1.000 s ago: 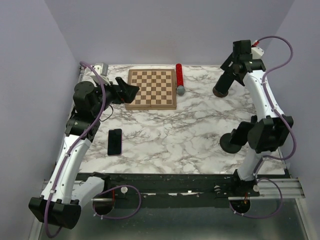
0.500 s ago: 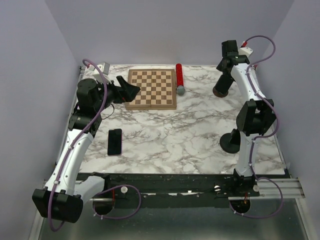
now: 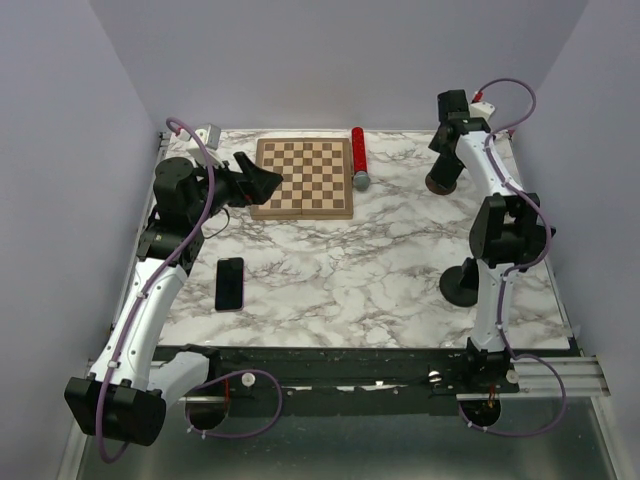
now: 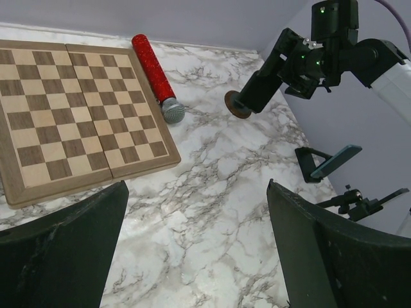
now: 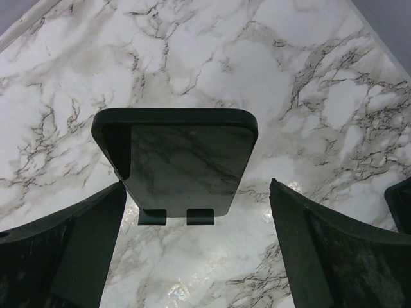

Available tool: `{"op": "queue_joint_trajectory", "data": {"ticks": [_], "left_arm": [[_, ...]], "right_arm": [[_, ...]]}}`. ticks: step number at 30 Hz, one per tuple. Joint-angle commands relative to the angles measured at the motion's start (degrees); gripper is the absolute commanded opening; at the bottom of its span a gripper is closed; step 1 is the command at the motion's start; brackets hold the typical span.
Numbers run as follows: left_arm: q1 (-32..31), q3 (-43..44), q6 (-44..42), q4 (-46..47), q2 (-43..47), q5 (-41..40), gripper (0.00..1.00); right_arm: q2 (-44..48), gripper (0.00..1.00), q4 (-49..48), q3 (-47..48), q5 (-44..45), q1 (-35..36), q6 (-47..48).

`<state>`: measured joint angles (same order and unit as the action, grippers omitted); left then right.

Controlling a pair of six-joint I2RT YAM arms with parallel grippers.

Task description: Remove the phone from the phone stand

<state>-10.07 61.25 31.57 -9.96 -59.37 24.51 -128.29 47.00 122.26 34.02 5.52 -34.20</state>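
Top view: my L gripper [image 3: 262, 178] hangs open at the left edge of the chessboard [image 3: 303, 177], nothing in it. A black slab lies flat on the marble table [image 3: 380, 270], back toward my base from that gripper. The phone is on the phone stand [image 3: 462, 285], which sits across the table by my R arm's lower link. The red mic [image 3: 358, 155] is just past the board's far-right corner. Vs 1 s ago: R arm folded in tighter, elbow pulled inward, wrist swung left, away from the far-right corner. L arm's upper part shifted a little. Phone, board, mic & stand haven't moved.

L wrist view: both fingers wide apart, only marble between them. Board ahead-left, mic just beyond it, stand far ahead-right.

R wrist view: my R gripper [image 5: 197, 186] is spread wide too, gripping nothing. Stand is straight ahead between the fingers, not touching them. The glossy phone on it mirrors the marble, w/ two small lips at its lower edge.
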Motion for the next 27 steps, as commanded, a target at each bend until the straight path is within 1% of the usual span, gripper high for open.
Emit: {"op": "queue_joint_trajectory", "data": {"ticks": [1,8,15,18,19,25,27], "left_arm": [[0.4,-0.7,0.3,1.5,0.6,1.8,0.96],[0.4,-0.7,0.2,1.6,0.8,1.8,0.96],[0.4,-0.8,0.3,1.8,0.8,2.1,0.96],[0.4,-0.8,0.3,1.8,0.8,2.0,0.96],[0.4,-0.9,0.2,1.8,0.8,2.1,0.96],[0.4,-1.0,0.1,1.8,1.0,2.0,0.96],[0.4,-1.0,0.2,1.8,1.0,2.0,0.96]], "right_arm": [[-2.3,1.0,-2.3,2.6,1.1,-0.3,2.0],[-3.8,1.0,-1.5,3.5,3.1,-0.5,1.0],[-3.6,0.99,-2.7,3.2,3.0,-0.6,1.6],[-3.4,0.94,-3.6,3.0,2.8,-0.6,2.2],[-3.4,0.91,-3.7,3.1,3.2,-0.6,2.3],[-1.5,0.7,-5.7,1.2,2.7,-0.6,3.7],[-0.6,0.61,-6.5,0.6,2.3,-0.6,4.4]]}}
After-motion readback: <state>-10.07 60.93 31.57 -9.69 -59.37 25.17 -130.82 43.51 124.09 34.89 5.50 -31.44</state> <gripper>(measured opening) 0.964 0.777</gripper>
